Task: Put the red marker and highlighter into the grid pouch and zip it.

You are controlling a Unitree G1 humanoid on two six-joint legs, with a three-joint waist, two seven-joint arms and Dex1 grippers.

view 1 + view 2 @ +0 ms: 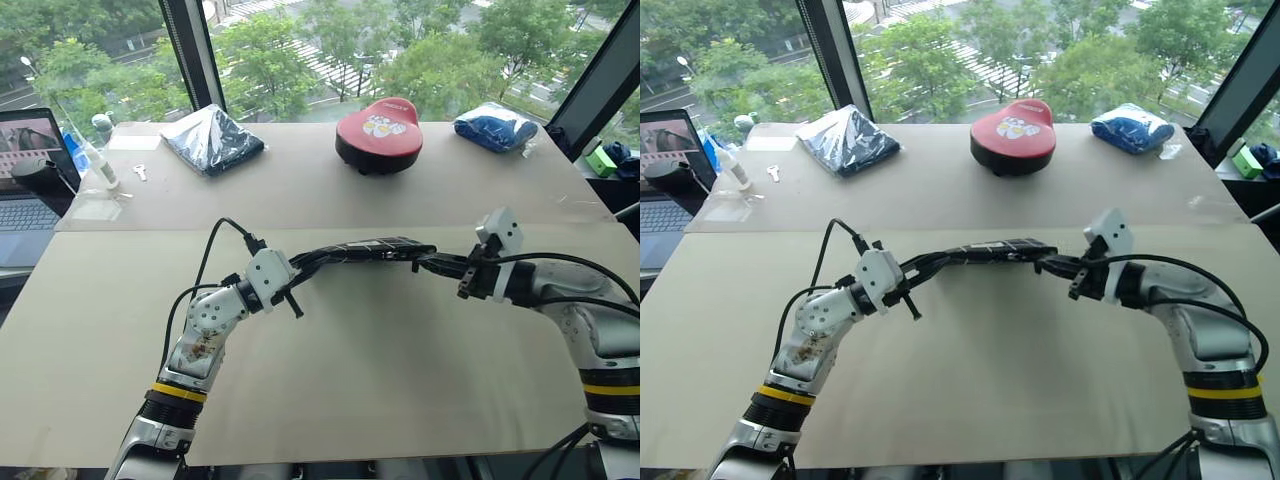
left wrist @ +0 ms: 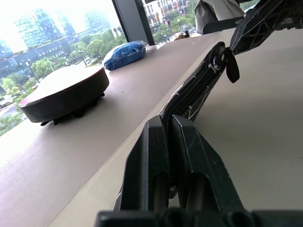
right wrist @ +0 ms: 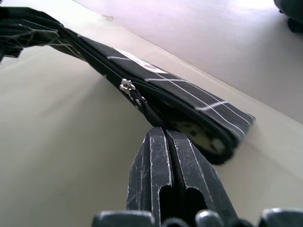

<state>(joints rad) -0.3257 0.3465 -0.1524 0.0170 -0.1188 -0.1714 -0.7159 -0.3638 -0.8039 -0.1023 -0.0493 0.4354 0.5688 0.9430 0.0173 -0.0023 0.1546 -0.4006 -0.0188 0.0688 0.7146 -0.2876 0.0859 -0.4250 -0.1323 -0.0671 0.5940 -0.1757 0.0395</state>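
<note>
the grid pouch point(image 2: 196, 92) end is hidden between the left tool point(image 2: 169, 142) fingers, its contents unseen.

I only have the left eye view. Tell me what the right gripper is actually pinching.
Observer: The right gripper is shut on the black pull cord, not on the fabric of the grid pouch.
Operator: Report where the slider sits.
Observer: The silver slider is partway along. Past it, toward the right gripper's end, the mouth gapes and pale lining shows.
Operator: Now check the left side.
Observer: The left gripper is shut on the pouch's other end, with the edge clamped between its fingers.
</note>
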